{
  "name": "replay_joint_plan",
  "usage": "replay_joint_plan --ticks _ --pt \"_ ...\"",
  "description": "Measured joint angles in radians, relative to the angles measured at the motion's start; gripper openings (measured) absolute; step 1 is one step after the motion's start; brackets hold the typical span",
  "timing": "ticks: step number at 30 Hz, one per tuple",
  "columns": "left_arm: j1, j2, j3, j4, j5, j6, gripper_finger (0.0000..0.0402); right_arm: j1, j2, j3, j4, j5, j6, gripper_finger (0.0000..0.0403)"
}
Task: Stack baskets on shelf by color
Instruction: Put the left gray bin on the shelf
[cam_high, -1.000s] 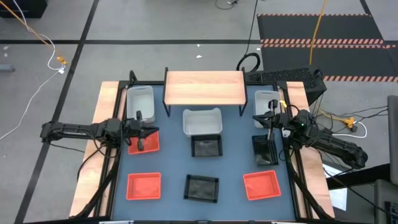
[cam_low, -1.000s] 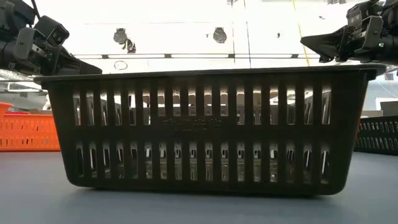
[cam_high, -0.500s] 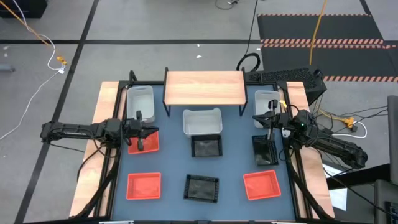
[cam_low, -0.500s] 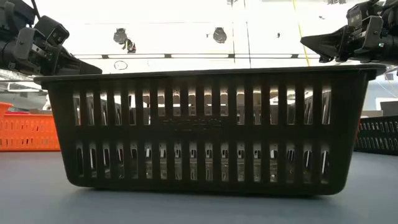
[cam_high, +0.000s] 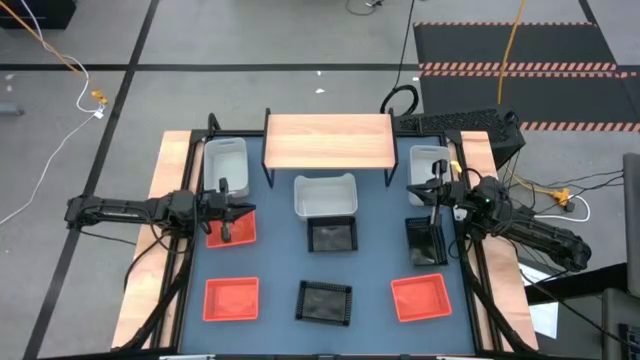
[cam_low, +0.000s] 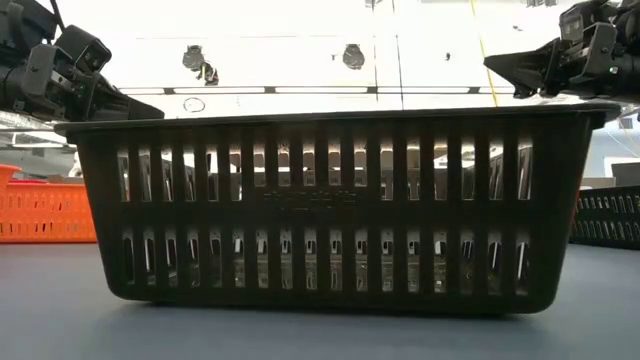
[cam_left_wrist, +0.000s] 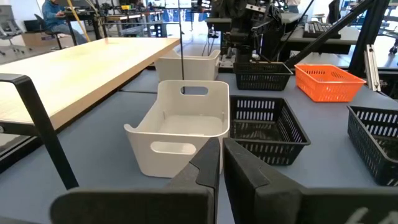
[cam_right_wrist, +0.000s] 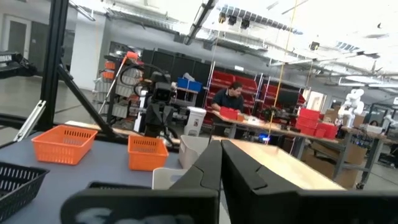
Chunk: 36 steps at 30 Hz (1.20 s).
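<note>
Nine baskets sit on the blue table top. The white ones are at the far left (cam_high: 225, 160), centre (cam_high: 325, 195) and far right (cam_high: 428, 162). The black ones are at the centre (cam_high: 331, 236), near middle (cam_high: 325, 302) and right (cam_high: 427, 240). The red ones are at the left (cam_high: 231, 227), near left (cam_high: 231, 298) and near right (cam_high: 420, 297). The wooden shelf (cam_high: 328, 140) stands on black legs at the far edge, with nothing on it. My left gripper (cam_high: 243, 209) hovers shut over the left red basket. My right gripper (cam_high: 413, 187) hovers shut between the right white and right black baskets.
In the low view the near black basket (cam_low: 325, 210) fills the front, with a red basket (cam_low: 45, 210) behind on the left. Both grippers (cam_low: 148, 108) (cam_low: 492, 65) hang above basket height. A person (cam_right_wrist: 227, 99) sits at a bench beyond the table. Cables lie on the floor.
</note>
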Motion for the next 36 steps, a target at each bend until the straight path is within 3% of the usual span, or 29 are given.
replay_joint_plan --ticks 6,10,18,25,29,32,36 --pt "0.001 0.000 0.000 0.032 -0.008 0.016 0.0024 0.002 0.003 0.000 0.079 0.000 0.003 0.0000" --pt "0.000 0.000 0.000 0.180 -0.027 -0.054 0.0024 0.002 0.004 0.000 0.134 0.004 0.192 0.0000" --pt "0.000 -0.001 0.000 0.322 -0.028 -0.097 0.0024 0.002 0.005 0.000 0.148 0.244 0.401 0.0000" --pt "0.009 0.000 0.000 0.310 -0.094 0.020 0.0024 0.002 0.005 0.000 0.158 0.264 0.615 0.0000" --pt "0.044 0.008 0.000 0.318 -0.202 0.021 0.0024 0.002 0.005 0.000 0.180 0.265 0.607 0.0000" --pt "0.075 0.015 0.014 0.321 -0.211 -0.020 0.0024 0.002 0.005 0.000 0.178 0.271 0.553 0.0000" --pt "0.089 0.040 0.075 0.201 -0.216 -0.053 0.0024 0.002 0.017 0.000 0.177 0.271 0.514 0.0000"
